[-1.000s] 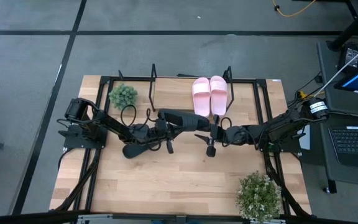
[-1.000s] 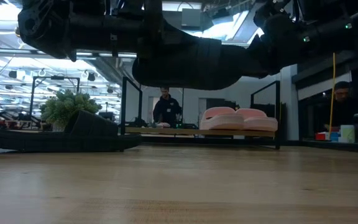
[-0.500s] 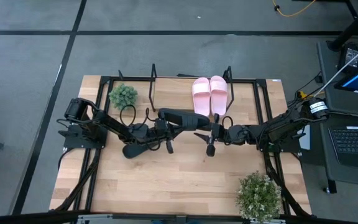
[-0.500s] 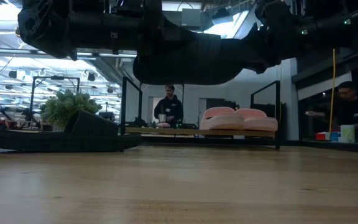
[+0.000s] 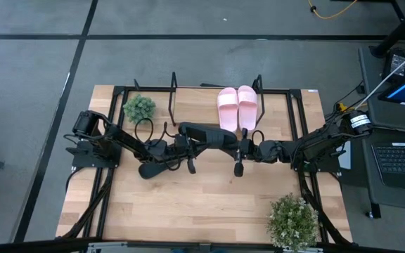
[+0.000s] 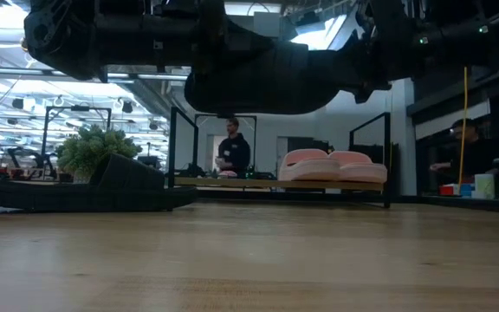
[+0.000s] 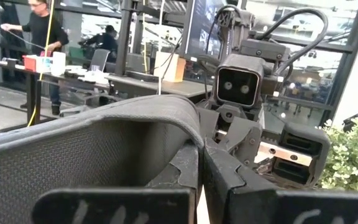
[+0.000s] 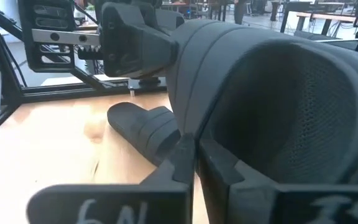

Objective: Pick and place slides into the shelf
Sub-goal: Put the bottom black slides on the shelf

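You have one matte black slide sandal with a wide ribbed strap (image 5: 206, 133) aloft between both grippers: left gripper (image 5: 187, 143) pinches one end, right gripper (image 5: 242, 148) pinches the other. Second black slide (image 5: 155, 168) lies under the left gripper.

matt black slide (image 8: 272, 118), meshy lining

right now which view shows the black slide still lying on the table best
The right wrist view: the black slide on the table lies on the wood beyond the held slide, its near end partly hidden. The low view shows only its side profile by the plant. In the high view the left arm covers most of it. The left wrist view doesn't show it.
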`<state>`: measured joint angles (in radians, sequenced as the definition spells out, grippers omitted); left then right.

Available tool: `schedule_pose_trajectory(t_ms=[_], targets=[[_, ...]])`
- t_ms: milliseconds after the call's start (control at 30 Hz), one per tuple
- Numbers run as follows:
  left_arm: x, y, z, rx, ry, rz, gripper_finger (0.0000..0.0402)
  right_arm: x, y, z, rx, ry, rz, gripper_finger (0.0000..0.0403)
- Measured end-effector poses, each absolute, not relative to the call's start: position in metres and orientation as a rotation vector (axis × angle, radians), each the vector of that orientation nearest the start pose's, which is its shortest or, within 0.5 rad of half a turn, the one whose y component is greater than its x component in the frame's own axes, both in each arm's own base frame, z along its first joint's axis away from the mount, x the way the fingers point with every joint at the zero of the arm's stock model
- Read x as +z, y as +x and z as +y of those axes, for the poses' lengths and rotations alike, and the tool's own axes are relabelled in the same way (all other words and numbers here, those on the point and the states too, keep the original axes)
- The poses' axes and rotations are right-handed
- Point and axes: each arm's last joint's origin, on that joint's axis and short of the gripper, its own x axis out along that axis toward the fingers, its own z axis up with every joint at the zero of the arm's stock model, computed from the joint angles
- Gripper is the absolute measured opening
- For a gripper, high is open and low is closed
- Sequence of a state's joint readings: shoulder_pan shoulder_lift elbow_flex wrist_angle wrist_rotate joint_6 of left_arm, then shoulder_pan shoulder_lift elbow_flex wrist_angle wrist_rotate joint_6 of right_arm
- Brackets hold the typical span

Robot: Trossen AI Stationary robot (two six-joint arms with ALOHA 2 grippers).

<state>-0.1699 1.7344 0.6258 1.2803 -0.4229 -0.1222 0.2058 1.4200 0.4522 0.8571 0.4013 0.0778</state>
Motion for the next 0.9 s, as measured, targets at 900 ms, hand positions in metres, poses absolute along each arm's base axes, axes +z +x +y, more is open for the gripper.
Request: schedule_pose_trajectory(t_ms=[900], targets=[[0.1872,0.3143,-0.0448,0.234,0.051,-0.070,0.0125,0.1858,0.2601,0.0432,-0.188,0.066,0.112,0.0000]])
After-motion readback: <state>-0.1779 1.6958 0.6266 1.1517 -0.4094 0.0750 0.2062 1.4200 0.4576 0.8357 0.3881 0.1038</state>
